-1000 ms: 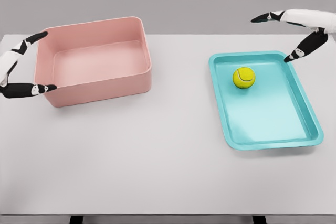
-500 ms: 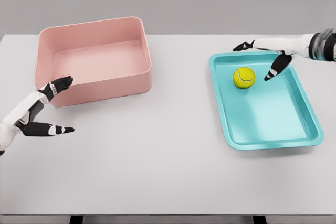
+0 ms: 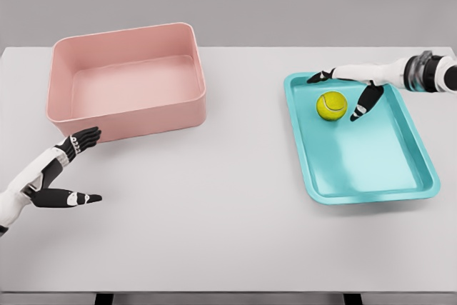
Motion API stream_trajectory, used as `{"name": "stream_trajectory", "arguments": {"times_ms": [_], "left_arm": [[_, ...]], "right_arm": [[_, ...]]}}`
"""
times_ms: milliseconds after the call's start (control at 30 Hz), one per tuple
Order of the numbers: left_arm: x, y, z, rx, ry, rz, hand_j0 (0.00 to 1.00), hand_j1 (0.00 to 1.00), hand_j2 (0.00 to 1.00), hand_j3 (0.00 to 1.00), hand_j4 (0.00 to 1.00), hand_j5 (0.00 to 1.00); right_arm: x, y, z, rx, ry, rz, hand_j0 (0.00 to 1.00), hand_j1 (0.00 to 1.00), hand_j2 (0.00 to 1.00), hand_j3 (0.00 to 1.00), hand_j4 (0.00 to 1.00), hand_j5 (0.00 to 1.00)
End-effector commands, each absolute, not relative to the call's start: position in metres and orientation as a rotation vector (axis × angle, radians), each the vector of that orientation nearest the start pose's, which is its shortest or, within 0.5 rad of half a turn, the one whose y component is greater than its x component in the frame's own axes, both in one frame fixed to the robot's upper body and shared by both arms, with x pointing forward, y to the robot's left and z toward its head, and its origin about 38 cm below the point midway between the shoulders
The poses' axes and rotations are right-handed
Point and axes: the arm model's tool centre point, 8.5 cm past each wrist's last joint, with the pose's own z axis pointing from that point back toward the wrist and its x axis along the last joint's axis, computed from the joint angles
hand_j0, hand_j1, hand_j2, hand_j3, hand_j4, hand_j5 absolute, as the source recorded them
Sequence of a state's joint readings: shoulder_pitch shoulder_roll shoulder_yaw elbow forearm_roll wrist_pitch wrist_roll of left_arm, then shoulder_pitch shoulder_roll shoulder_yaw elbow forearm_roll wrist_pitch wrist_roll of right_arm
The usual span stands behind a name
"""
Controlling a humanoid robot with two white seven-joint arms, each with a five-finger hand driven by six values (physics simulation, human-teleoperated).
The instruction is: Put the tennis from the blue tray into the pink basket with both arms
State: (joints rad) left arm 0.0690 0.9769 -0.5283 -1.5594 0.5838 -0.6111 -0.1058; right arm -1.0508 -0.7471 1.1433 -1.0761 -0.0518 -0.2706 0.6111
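Reaching is the step we judge in hand: on the white table (image 3: 235,233), the pink basket (image 3: 128,80) sits empty, well apart from the blue tray (image 3: 371,169). Our right hand (image 3: 353,85) arches spread, empty, over the tennis ball (image 3: 332,105); closing comes next. Our left hand (image 3: 61,173) waits open, nothing blocking.
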Motion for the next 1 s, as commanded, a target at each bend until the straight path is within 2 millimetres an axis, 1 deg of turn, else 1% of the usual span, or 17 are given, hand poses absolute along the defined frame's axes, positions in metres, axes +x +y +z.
{"name": "stream_trajectory", "arguments": {"times_ms": [0,100,233,367,467,567,733,767,800,867,967], "left_arm": [[0.295,0.378,0.098,-0.202,-1.615,-0.721,1.00,1.00,1.00,1.00,1.00,1.00],[0.295,0.376,0.099,-0.206,-1.616,-0.724,1.00,1.00,1.00,1.00,1.00,1.00],[0.295,0.376,0.099,-0.206,-1.620,-0.721,1.00,1.00,1.00,1.00,1.00,1.00],[0.296,0.376,0.100,-0.206,-1.623,-0.717,1.00,1.00,1.00,1.00,1.00,1.00],[0.296,0.376,0.100,-0.205,-1.624,-0.715,1.00,1.00,1.00,1.00,1.00,1.00],[0.296,0.376,0.100,-0.206,-1.623,-0.717,1.00,1.00,1.00,1.00,1.00,1.00],[0.296,0.376,0.099,-0.207,-1.622,-0.715,1.00,1.00,1.00,1.00,1.00,1.00],[0.296,0.376,0.099,-0.207,-1.622,-0.715,1.00,1.00,1.00,1.00,1.00,1.00],[0.296,0.376,0.099,-0.207,-1.622,-0.715,1.00,1.00,1.00,1.00,1.00,1.00],[0.296,0.376,0.099,-0.206,-1.623,-0.712,1.00,1.00,1.00,1.00,1.00,1.00],[0.296,0.376,0.099,-0.206,-1.623,-0.712,1.00,1.00,1.00,1.00,1.00,1.00]], "right_arm": [[0.511,-0.314,0.199,-0.200,-1.066,1.724,0.99,0.99,0.99,0.99,0.99,0.99],[0.511,-0.312,0.195,-0.192,-1.059,1.729,0.99,0.99,0.99,0.99,0.99,0.99],[0.512,-0.318,0.190,-0.194,-1.049,1.720,0.99,0.99,0.99,0.99,0.99,0.99],[0.512,-0.316,0.185,-0.185,-1.042,1.723,0.99,0.99,0.99,0.99,0.99,0.99],[0.512,-0.319,0.180,-0.181,-1.030,1.726,0.99,0.99,0.99,0.99,0.99,0.99],[0.513,-0.315,0.178,-0.173,-1.033,1.729,0.99,0.99,0.99,0.99,0.99,0.99],[0.513,-0.315,0.178,-0.174,-1.032,1.728,0.96,0.96,0.96,0.96,0.96,0.96],[0.513,-0.314,0.178,-0.173,-1.033,1.729,0.95,0.95,0.95,0.95,0.95,0.95],[0.513,-0.315,0.178,-0.175,-1.030,1.725,0.89,0.89,0.89,0.89,0.89,0.89],[0.515,-0.314,0.176,-0.172,-1.028,1.720,0.83,0.83,0.83,0.83,0.83,0.83],[0.516,-0.308,0.174,-0.171,-1.027,1.734,0.83,0.83,0.83,0.83,0.83,0.83]]}}
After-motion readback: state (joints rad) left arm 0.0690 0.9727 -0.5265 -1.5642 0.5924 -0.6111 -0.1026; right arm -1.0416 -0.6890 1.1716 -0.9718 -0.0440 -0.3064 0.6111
